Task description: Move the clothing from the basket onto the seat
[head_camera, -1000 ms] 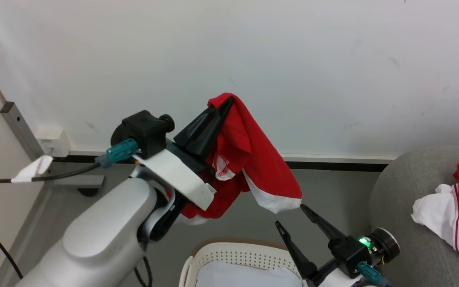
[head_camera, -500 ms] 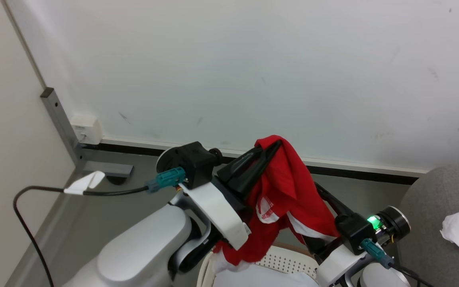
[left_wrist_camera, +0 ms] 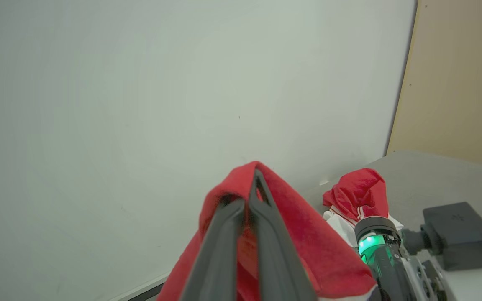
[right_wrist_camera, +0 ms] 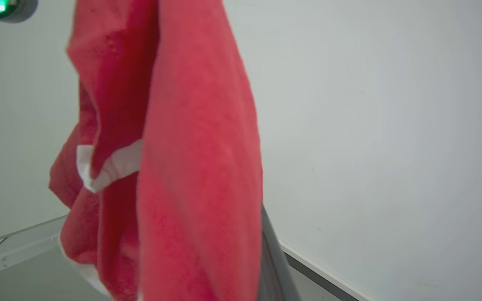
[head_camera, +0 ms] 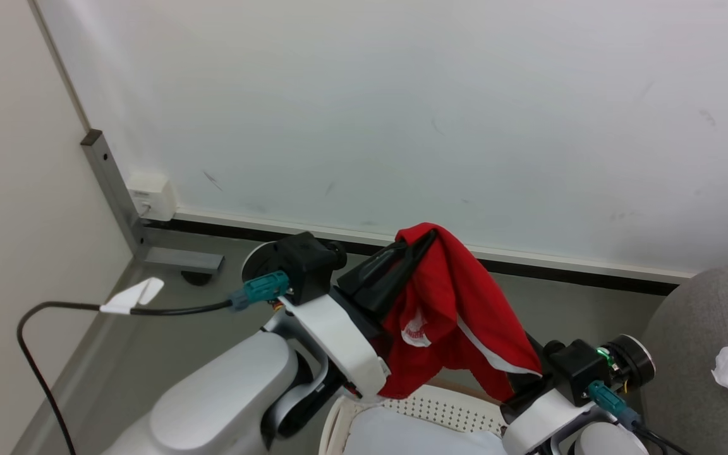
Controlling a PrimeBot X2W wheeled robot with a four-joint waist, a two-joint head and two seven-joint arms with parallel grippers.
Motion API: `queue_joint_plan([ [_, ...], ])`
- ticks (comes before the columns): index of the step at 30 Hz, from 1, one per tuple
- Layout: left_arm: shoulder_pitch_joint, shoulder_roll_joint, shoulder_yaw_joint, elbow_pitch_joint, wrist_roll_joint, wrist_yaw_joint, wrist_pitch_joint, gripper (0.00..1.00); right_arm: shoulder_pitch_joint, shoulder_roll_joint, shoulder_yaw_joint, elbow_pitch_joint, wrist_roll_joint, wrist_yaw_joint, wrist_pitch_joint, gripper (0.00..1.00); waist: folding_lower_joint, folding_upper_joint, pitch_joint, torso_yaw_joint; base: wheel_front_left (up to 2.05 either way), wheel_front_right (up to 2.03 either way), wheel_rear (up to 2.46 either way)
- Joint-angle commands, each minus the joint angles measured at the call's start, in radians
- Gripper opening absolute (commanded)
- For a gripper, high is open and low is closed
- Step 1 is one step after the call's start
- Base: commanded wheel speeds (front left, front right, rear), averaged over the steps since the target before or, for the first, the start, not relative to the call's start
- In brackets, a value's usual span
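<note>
Grey floor (head_camera: 168, 303) fills the left side, crossed by a black cable (head_camera: 42, 316) and closed off by a metal post (head_camera: 111, 183) in the corner, so there is little room worth using there. Next comes the left gripper (head_camera: 424, 243), raised high with its fingers pressed together on the top fold of a red garment (head_camera: 459, 297), which hangs from it like a tent, clear of the white wall (head_camera: 402, 95) behind. Under the hanging cloth sits the basket (head_camera: 440, 404), and the part of its inside that can be seen holds a white pad (head_camera: 414, 436) and no red fabric. The right gripper (head_camera: 522, 388) is at the garment's lower right corner, fingers closed, apparently pinching the hem, though the fabric covers most of them in its own wrist view. Farthest right is the sofa (head_camera: 686, 328), where a second garment (left_wrist_camera: 360, 190) already lies bunched. So the task looks well advanced: one piece delivered, one lifted and spread between both arms, and perhaps nothing left in the basket, though some of it is hidden. What remains is carrying the held piece rightward. Open air lies above the basket and sofa. The edges to mind are the basket rim just under the hem, the sofa's rounded arm, and the wall close behind.
</note>
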Motion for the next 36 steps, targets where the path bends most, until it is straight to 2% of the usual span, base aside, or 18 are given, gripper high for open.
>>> queue_joint_plan([
  [1, 0.013, 0.008, 0.003, 0.003, -0.004, 0.002, -0.005, 0.00, 0.013, 0.001, -0.008, -0.011, 0.012, -0.002, 0.001, 0.00, -0.0001, 0.0000, 0.002, -0.002, 0.00, 0.00, 0.00],
  [14, 0.065, 0.040, 0.000, -0.001, -0.011, 0.008, -0.023, 0.00, 0.020, 0.006, -0.082, -0.075, 0.028, -0.002, 0.001, 0.00, -0.0001, 0.0000, 0.023, -0.046, 0.00, 0.00, 0.00],
  [16, 0.079, 0.039, -0.006, -0.008, -0.006, 0.009, -0.026, 0.44, 0.016, 0.006, -0.100, -0.084, 0.024, -0.002, 0.001, 0.00, -0.0001, 0.0000, 0.028, -0.062, 0.00, 0.00, 0.00],
  [17, 0.086, 0.041, -0.010, -0.012, -0.001, 0.008, -0.029, 0.84, 0.014, 0.006, -0.110, -0.091, 0.022, -0.002, 0.001, 0.00, -0.0001, 0.0000, 0.031, -0.071, 0.00, 0.00, 0.00],
  [18, 0.093, 0.043, -0.016, -0.018, 0.006, 0.003, -0.032, 1.00, 0.011, 0.006, -0.125, -0.099, 0.019, -0.002, 0.001, 0.00, -0.0001, 0.0000, 0.034, -0.081, 0.00, 0.00, 0.00],
  [20, 0.108, 0.049, -0.027, -0.031, 0.013, -0.011, -0.035, 1.00, 0.009, 0.006, -0.155, -0.118, 0.017, -0.002, 0.001, 0.00, -0.0001, 0.0000, 0.040, -0.103, 0.00, 0.00, 0.00],
  [26, 0.146, 0.076, -0.014, -0.054, 0.033, -0.011, -0.047, 1.00, 0.008, 0.003, -0.248, -0.182, -0.007, -0.002, 0.001, 0.00, -0.0001, 0.0000, 0.058, -0.190, 0.00, 0.00, 0.00],
  [36, 0.189, 0.102, 0.008, -0.076, 0.092, -0.025, -0.055, 1.00, 0.041, -0.025, -0.342, -0.309, -0.045, -0.002, 0.001, 0.00, -0.0001, 0.0000, 0.100, -0.382, 0.00, 0.00, 0.00],
])
